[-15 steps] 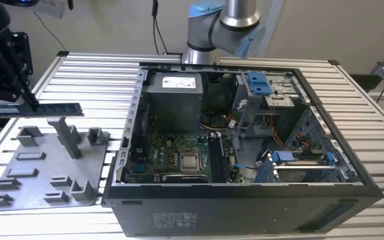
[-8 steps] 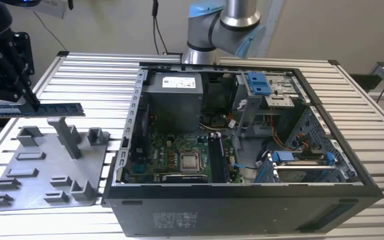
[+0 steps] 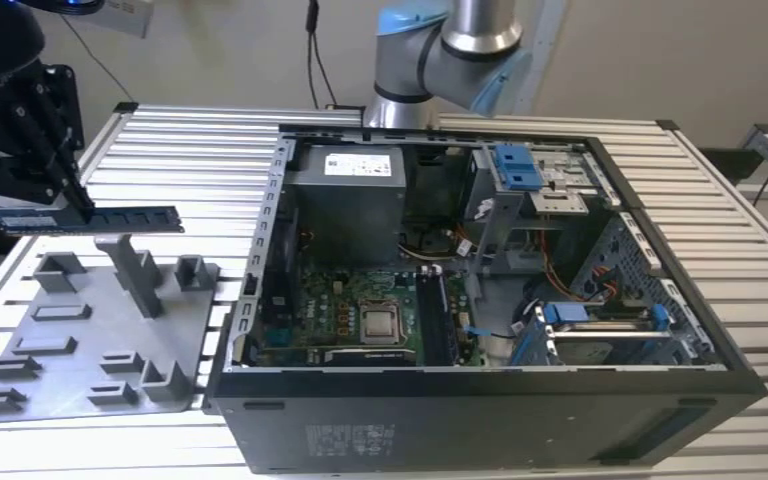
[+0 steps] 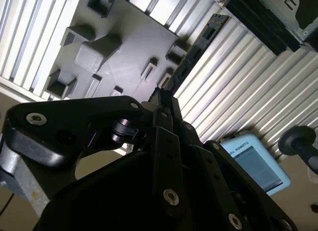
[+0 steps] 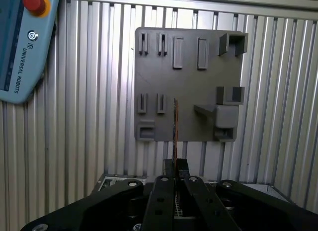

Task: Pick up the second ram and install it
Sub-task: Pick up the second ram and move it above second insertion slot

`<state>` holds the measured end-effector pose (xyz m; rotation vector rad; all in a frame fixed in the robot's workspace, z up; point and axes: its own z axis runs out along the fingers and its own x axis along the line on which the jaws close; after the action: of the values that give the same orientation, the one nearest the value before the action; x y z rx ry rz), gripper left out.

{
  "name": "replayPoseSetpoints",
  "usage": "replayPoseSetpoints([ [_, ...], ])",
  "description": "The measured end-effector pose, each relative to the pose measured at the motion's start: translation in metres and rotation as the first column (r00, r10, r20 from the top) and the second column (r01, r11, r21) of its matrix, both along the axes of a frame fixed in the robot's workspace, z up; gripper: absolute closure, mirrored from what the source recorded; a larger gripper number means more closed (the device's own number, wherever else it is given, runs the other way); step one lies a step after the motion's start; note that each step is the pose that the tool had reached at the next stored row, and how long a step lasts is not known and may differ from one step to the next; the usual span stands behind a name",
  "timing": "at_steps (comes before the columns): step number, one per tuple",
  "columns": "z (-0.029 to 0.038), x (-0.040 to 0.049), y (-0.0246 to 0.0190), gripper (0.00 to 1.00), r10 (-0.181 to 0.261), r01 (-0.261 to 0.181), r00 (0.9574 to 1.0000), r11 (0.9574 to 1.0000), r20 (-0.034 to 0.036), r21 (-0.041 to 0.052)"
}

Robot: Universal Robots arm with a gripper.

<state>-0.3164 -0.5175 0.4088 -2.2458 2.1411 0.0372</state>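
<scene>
A: How many memory sticks are held, and where?
B: One. The second ram (image 3: pixel 124 218) is carried level in the air, above the single grey fixture plate (image 3: pixel 91 340) and apart from it, at the exterior view's left.
A: How is the gripper (image 3: pixel 80 207) set?
B: It is closed on that stick, which is clamped between its two fingers (image 5: pixel 183 167).
A: What else is counted?
B: One open computer case (image 3: pixel 491 420) is laid on the slatted table (image 3: pixel 718 220); one blue teach pendant (image 5: pixel 22 47) is seen in the first wrist view.

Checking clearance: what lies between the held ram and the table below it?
The grey fixture plate lies under the ram, shown in the exterior view and first wrist view.
</scene>
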Motion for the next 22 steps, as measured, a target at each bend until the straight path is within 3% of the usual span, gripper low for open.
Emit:
replayPoseSetpoints([
  [10, 0.0000, 0.0290, 0.0000, 0.86, 0.000, 0.000, 1.0000, 1.0000, 0.0000, -0.0001],
  [22, 0.0000, 0.0698, 0.0000, 0.86, 0.000, 0.000, 1.0000, 1.0000, 0.0000, 0.0000],
])
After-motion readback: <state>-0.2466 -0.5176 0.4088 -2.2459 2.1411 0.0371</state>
